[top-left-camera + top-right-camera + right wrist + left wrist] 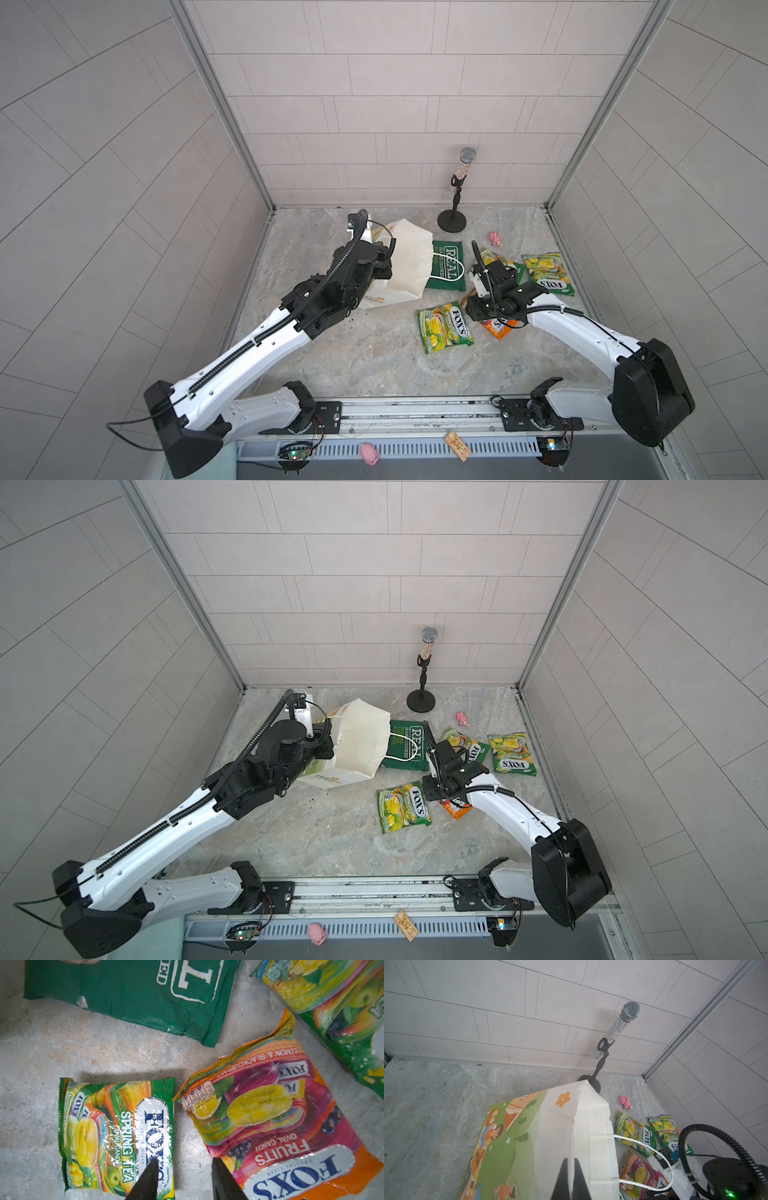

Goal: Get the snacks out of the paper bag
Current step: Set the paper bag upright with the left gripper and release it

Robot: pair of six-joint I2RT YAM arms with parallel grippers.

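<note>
We are gripping the paper bag's [405,266] rim with the left claw [571,1180] clamped on it while the right claw [185,1167], apart and empty, is hovering over the snacks [444,326] lying on the desk [353,353] just beside the bag's mouth, so we are judging it best to lift straight up, clear of the cord handle [633,1140].

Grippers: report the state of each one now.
Left gripper: shut on the paper bag.
Right gripper: open, holding nothing.

The left arm [249,345] stretches toward 1 o'clock with the left gripper [571,1160] pinched closed, and the right arm [582,328] reaches toward 10 o'clock, the right gripper [185,1160] pointing down with its fingers apart.
</note>
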